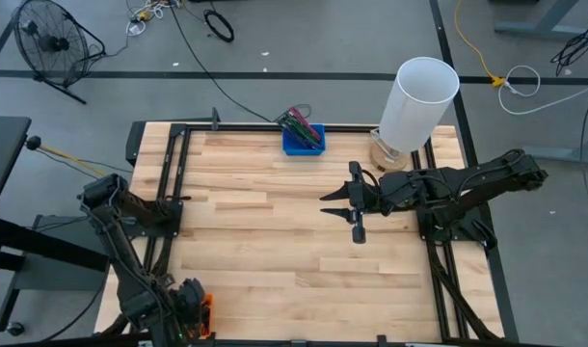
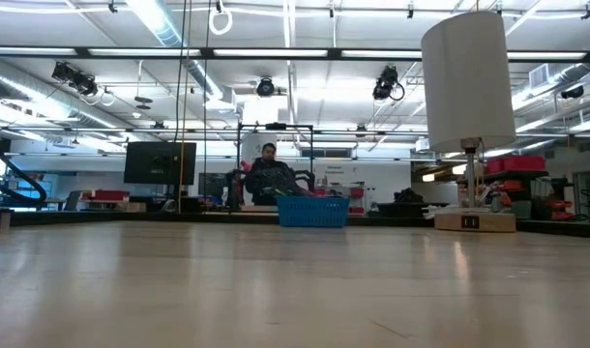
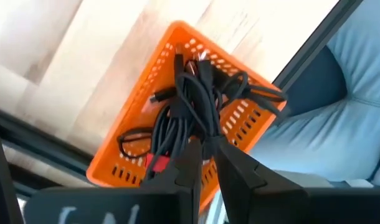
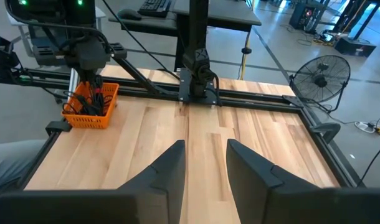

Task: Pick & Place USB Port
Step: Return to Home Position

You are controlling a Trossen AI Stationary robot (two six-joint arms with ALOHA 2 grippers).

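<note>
An orange basket [image 3: 140, 93] full of tangled black cables [image 3: 193, 99] with plugs stands at the table's near left corner [image 1: 205, 310]; which of them is the USB port I cannot tell. My left gripper [image 3: 206, 149] points down over the cable bundle, its fingers a narrow gap apart; it also shows in the right wrist view [image 4: 93, 79] above the orange basket [image 4: 90, 106]. My right gripper [image 1: 355, 207] hovers open over the table's middle right, with nothing between its fingers [image 4: 205, 155]. My left gripper comes at the cable bundle [image 3: 202, 127] from above, with its fingertips [image 3: 191, 149] on either side of a strand at the bundle's middle. Whether they touch the cables, I cannot tell. The cables lie in the basket.
A blue basket [image 1: 303, 141] with what look like pens stands at the far edge, also in the low view [image 2: 312, 210]. A white lamp [image 1: 419, 101] on a wooden base [image 2: 474, 220] stands at the far right. Black frame rails [image 1: 173, 207] run along the table's sides. A person [image 2: 268, 179] sits beyond the table.
</note>
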